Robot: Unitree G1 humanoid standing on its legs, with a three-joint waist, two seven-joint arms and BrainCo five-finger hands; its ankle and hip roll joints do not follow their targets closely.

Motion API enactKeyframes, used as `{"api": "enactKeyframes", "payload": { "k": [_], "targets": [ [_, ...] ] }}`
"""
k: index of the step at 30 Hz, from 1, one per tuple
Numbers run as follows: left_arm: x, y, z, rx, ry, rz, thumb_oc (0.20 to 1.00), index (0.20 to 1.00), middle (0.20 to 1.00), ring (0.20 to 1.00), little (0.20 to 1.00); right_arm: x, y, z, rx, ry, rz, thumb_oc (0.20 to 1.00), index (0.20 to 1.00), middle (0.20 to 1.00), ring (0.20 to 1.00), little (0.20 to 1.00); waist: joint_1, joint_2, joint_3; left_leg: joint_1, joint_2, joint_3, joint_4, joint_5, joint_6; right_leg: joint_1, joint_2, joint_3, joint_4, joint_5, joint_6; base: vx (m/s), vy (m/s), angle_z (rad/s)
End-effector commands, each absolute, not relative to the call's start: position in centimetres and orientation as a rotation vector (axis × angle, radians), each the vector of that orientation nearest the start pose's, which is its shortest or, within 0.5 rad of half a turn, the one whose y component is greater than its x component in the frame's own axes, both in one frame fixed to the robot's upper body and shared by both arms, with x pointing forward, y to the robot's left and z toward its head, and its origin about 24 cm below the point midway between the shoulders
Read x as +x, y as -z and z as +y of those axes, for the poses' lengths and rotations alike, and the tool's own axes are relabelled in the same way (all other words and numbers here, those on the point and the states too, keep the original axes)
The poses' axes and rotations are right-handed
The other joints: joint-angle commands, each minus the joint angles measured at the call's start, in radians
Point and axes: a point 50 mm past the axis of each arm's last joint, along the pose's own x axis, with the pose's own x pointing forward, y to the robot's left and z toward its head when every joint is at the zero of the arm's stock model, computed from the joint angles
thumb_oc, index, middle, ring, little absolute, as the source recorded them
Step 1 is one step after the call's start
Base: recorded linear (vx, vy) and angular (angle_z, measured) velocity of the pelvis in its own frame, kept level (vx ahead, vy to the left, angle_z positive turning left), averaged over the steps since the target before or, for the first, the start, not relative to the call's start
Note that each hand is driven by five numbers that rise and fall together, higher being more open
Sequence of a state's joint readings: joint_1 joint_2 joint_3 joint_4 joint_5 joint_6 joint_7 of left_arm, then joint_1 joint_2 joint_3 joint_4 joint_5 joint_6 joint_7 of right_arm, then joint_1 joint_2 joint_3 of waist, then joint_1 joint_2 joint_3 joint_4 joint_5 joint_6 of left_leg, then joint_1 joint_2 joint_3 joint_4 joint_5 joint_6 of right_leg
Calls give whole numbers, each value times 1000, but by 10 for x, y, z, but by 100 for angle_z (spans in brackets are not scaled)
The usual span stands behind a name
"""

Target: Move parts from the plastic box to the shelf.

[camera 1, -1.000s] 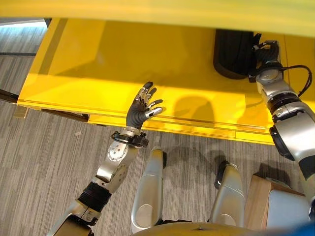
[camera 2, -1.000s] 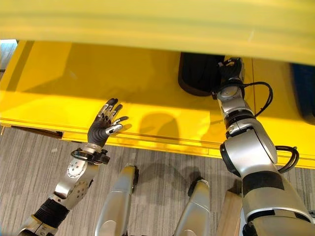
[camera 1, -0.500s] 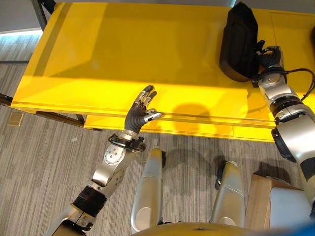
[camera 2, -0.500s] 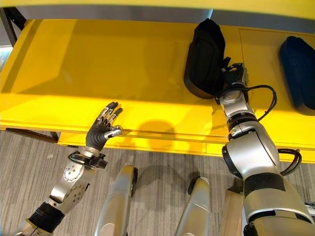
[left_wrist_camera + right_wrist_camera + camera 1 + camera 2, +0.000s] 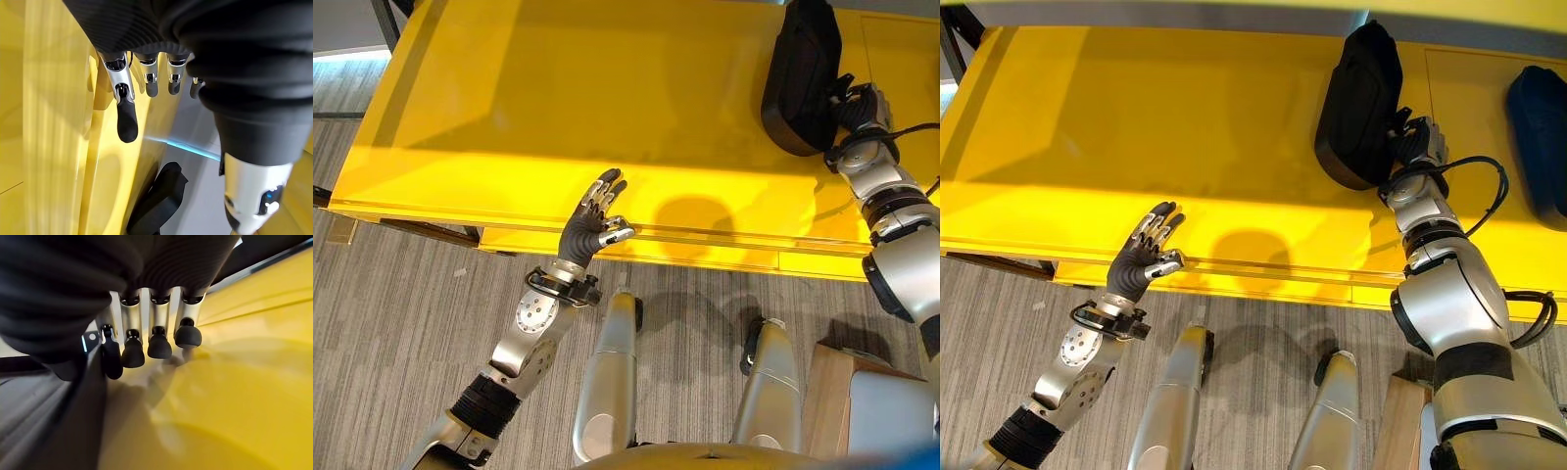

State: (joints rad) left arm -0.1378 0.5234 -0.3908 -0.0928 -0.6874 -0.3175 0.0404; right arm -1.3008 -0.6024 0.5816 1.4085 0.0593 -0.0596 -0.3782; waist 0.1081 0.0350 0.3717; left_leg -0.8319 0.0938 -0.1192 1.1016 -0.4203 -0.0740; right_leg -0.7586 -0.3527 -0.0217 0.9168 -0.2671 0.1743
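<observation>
- Left eye view: your right hand [image 5: 858,106] is at the black part [image 5: 800,76], by its right side; the part lies on the yellow shelf [image 5: 558,108]. The fingers are at its edge. If you draw the arm back with a fingertip caught on the part, I judge it could drag the part toward the shelf's front edge.
- Right eye view: a dark blue part [image 5: 1538,142] lies on the shelf to the right of the black part, well apart from it. Swing the right arm wide as you leave and the forearm could knock it. Your left hand [image 5: 1143,257] hangs spread and empty just over the shelf's front edge, far left of the black part; lowering it carelessly could catch that edge.
- Left wrist view: the fingers [image 5: 126,117] run out straight with nothing between them, and the black part shows beyond them.
- Right wrist view: the fingers [image 5: 159,343] reach forward over the yellow surface with the black part alongside; I cannot tell whether the thumb presses it. If it does, the part may shift when you lift away.
</observation>
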Motion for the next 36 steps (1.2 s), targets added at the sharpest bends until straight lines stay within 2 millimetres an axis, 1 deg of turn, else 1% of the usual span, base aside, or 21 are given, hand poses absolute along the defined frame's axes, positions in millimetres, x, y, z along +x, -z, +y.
{"api": "enactKeyframes", "payload": {
  "k": [1, 9, 10, 11, 12, 14, 15, 17, 25, 28, 30, 36],
  "targets": [
    [252, -59, 158, -208, 307, -59, 1000, 1000, 1000, 1000, 1000, 397, -225, -304, -920, 621, 13, 200, 200, 200, 200, 200, 14, -15, 23, -28, -21, -27, 17, 7, 19, -30, 46, -7, 151, -89, -112, 0, 0, 0],
    [250, -58, 162, -205, 288, -59, 1000, 1000, 1000, 1000, 1000, 394, -239, -313, -988, 648, -16, 200, 200, 200, 200, 200, 1, -23, 25, -37, -18, -26, 25, 6, 17, -43, 50, -2, 162, -90, -115, 0, 0, 0],
    [250, -58, 163, -203, 285, -59, 1000, 1000, 1000, 1000, 1000, 393, -243, -314, -994, 654, -25, 200, 200, 200, 200, 200, -1, -24, 26, -38, -16, -26, 25, 6, 17, -44, 50, -1, 162, -89, -115, 0, 0, 0],
    [250, -58, 164, -205, 279, -61, 1000, 1000, 1000, 1000, 1000, 392, -251, -315, -1010, 665, -51, 200, 200, 200, 200, 200, -5, -27, 24, -38, -14, -25, 24, 6, 15, -47, 52, -1, 160, -88, -114, 0, 0, 0],
    [250, -58, 165, -204, 276, -61, 1000, 1000, 1000, 1000, 1000, 393, -254, -314, -1015, 665, -63, 200, 200, 200, 200, 200, -7, -28, 24, -38, -13, -24, 22, 6, 15, -47, 53, 0, 160, -88, -115, 0, 0, 0],
    [250, -58, 165, -205, 276, -62, 1000, 1000, 1000, 1000, 1000, 393, -254, -314, -1015, 665, -64, 200, 200, 200, 200, 200, -7, -28, 24, -38, -13, -24, 22, 6, 15, -47, 53, 0, 159, -88, -115, 0, 0, 0],
    [250, -58, 166, -204, 272, -63, 1000, 1000, 1000, 1000, 1000, 393, -262, -313, -1034, 665, -94, 200, 200, 200, 200, 200, -10, -31, 23, -40, -12, -24, 22, 7, 13, -49, 54, 1, 160, -88, -115, 0, 0, 0],
    [250, -58, 167, -207, 268, -65, 1000, 1000, 1000, 1000, 1000, 393, -273, -310, -1056, 669, -134, 200, 200, 200, 200, 200, -14, -34, 22, -42, -8, -25, 19, 9, 12, -51, 56, 2, 159, -87, -116, 0, 0, 0],
    [250, -58, 167, -212, 265, -67, 1000, 1000, 1000, 1000, 1000, 392, -287, -307, -1101, 673, -185, 200, 200, 200, 200, 200, -18, -40, 17, -46, -5, -24, 19, 11, 10, -57, 61, 2, 159, -87, -116, 0, 0, 0],
    [249, -55, 170, -214, 250, -61, 1000, 1000, 1000, 1000, 1000, 394, -293, -300, -1136, 658, -223, 200, 200, 200, 200, 200, -22, -43, 16, -46, -4, -22, 14, 14, 8, -59, 62, 4, 156, -83, -115, 0, 0, 0],
    [249, -55, 170, -213, 249, -61, 1000, 1000, 1000, 1000, 1000, 394, -294, -299, -1143, 656, -229, 200, 200, 200, 200, 200, -22, -43, 16, -47, -4, -22, 14, 14, 8, -60, 62, 4, 157, -83, -115, 0, 0, 0],
    [249, -55, 172, -220, 235, -69, 1000, 1000, 1000, 1000, 1000, 393, -301, -294, -1233, 633, -284, 200, 200, 200, 200, 200, -25, -47, 16, -51, -3, -23, 21, 10, 8, -64, 62, 3, 168, -93, -116, 0, 0, 0]
  ]
}}
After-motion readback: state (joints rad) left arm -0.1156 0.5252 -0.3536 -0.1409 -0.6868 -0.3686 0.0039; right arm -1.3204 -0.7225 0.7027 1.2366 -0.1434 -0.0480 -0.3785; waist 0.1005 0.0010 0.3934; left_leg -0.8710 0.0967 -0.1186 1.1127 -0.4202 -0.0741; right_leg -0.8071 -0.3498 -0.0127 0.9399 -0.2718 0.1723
